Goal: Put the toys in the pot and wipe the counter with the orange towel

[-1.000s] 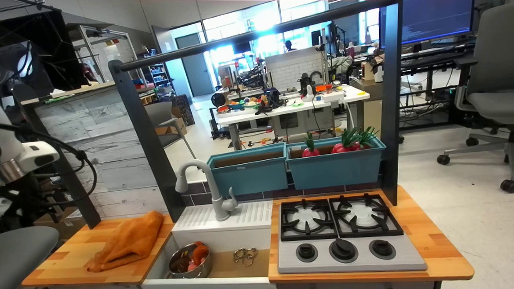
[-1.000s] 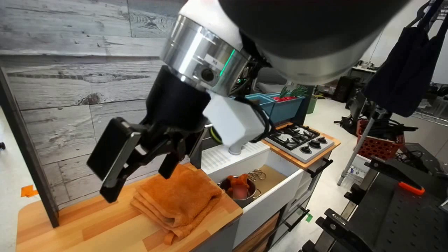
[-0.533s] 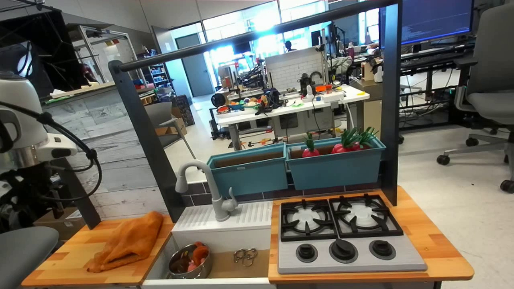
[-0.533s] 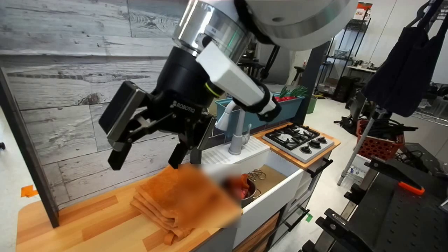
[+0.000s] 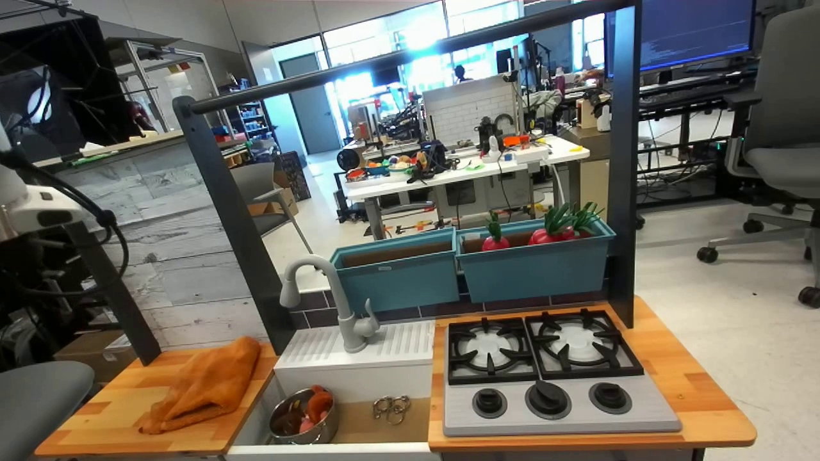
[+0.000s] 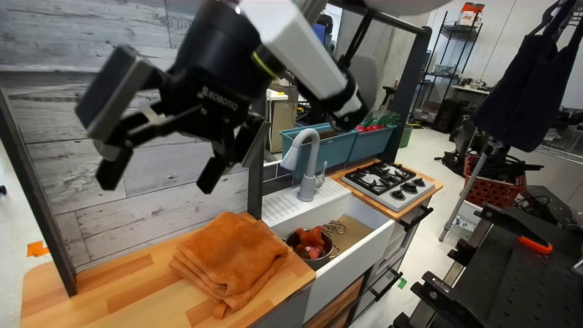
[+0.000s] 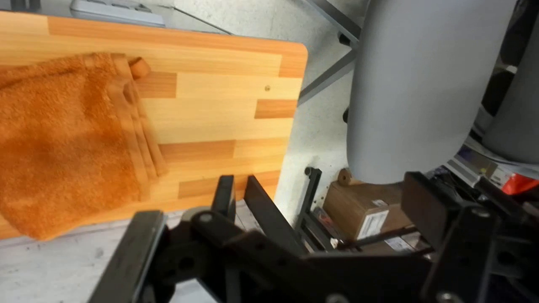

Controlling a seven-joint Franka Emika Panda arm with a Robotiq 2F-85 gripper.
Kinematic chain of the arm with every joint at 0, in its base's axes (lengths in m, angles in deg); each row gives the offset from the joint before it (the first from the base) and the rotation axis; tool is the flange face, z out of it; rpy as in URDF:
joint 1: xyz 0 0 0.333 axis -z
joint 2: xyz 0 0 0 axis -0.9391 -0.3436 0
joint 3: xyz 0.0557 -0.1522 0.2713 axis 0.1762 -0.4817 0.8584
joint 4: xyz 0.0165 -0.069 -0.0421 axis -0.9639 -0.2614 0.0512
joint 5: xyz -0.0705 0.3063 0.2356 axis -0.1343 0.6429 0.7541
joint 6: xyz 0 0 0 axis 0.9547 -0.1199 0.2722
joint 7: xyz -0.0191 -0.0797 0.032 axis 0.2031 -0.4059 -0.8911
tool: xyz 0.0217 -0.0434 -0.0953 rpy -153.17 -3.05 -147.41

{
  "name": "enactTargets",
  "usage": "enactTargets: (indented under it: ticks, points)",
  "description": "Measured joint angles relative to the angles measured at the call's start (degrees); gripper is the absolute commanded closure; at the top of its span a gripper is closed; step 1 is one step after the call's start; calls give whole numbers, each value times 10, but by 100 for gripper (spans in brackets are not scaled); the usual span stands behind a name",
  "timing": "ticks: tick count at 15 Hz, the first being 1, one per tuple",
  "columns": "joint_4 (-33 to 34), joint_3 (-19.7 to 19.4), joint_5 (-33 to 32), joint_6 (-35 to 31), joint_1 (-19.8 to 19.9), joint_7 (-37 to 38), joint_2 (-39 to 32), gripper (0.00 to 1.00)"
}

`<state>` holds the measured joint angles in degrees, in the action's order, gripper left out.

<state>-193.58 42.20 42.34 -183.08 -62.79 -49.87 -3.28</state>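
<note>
The orange towel (image 6: 231, 259) lies folded, plush and layered (the claw (image 6: 159, 179) gapes wide).

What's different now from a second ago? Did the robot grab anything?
In an exterior view, the robot's hand went up and shifted toward the left of the picture. It was open before and is open now, so it didn't grab or let go of anything. The orange towel still lies folded on the counter, and the toys are still in the pot in the sink.
</note>
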Motion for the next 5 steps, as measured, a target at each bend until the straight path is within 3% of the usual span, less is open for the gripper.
enactTargets:
  ticks: [5]
  points:
    - [-49,78,45,-76,21,-7,78,0]
